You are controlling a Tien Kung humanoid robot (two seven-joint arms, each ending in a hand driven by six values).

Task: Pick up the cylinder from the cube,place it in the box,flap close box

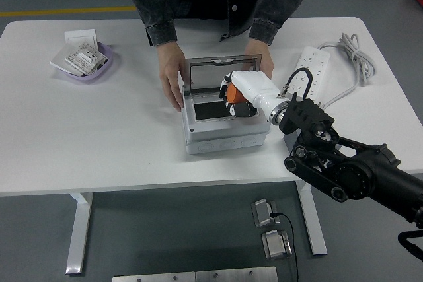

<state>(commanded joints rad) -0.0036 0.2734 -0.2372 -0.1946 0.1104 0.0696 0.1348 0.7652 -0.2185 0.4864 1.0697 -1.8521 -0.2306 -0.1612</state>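
At the frame's centre on the white table [99, 137], a person's hands [170, 74] steady the open grey box [225, 127], over whose opening the right hand [243, 94] grasps the orange cylinder [235, 94].

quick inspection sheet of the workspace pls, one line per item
surface: white table, mostly bare at the front
job's things: grey box mid-table, clear lid raised; orange cylinder over the opening; cube hidden behind the arm
clutter: purple bowl of packets far left; white power strip right
hands: right hand grips the cylinder; left hand not in view
cables: power strip's grey cord; black wire loop at the wrist
surroundings: person's hands steady the box on both sides
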